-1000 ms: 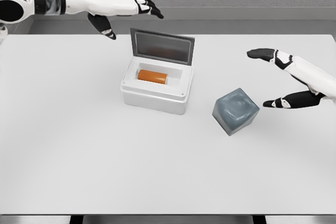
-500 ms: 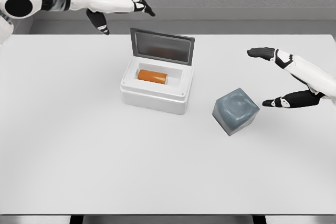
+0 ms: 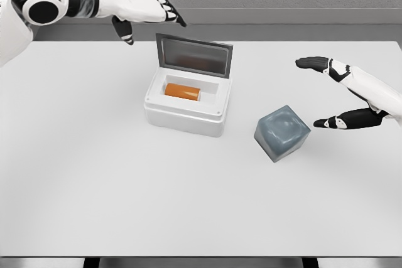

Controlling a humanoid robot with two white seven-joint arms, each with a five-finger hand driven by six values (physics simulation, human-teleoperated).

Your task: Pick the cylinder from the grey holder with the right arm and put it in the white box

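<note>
Right hand (image 3: 352, 95) spread and empty near the table's (image 3: 94, 186) right edge, just beside the grey holder (image 3: 282, 132). Orange cylinder (image 3: 183, 91) lying inside the white box (image 3: 186, 106), apparently flat. Best withdrawn slowly, clear of the holder. Left hand (image 3: 143, 5) relaxed, empty, over the far edge by the box's open lid.

Glossy orange cylinder (image 3: 183, 91), matt white box (image 3: 186, 116), translucent grey holder (image 3: 282, 132).

I see the cylinder (image 3: 182, 91) inside the box (image 3: 186, 112), holder (image 3: 282, 132) between it and my right hand (image 3: 352, 95).
</note>
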